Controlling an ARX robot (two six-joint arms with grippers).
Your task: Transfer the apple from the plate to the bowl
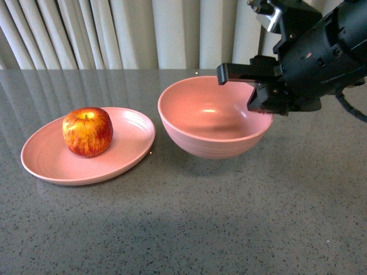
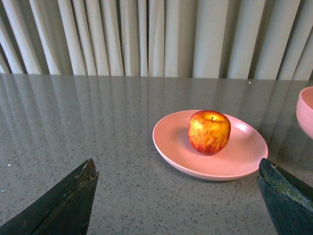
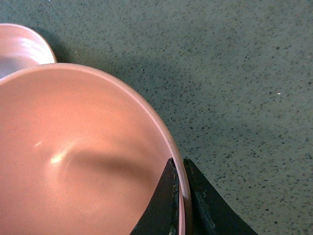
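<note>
The red apple (image 1: 87, 132) with yellow streaks sits on the flat pink plate (image 1: 129, 149) at the left of the table. The deep pink bowl (image 1: 212, 117) is held empty above the table just right of the plate. My right gripper (image 1: 261, 106) is shut on the bowl's right rim, one finger inside and one outside, as the right wrist view (image 3: 179, 169) shows. My left gripper (image 2: 178, 171) is open and empty, low over the table, short of the plate (image 2: 234, 166) and the apple (image 2: 209, 131). It is out of the front view.
The table (image 1: 229, 217) is a grey speckled stone top. Pale curtains (image 1: 143, 31) hang behind its far edge. The bowl's edge (image 2: 305, 112) shows at the right margin of the left wrist view.
</note>
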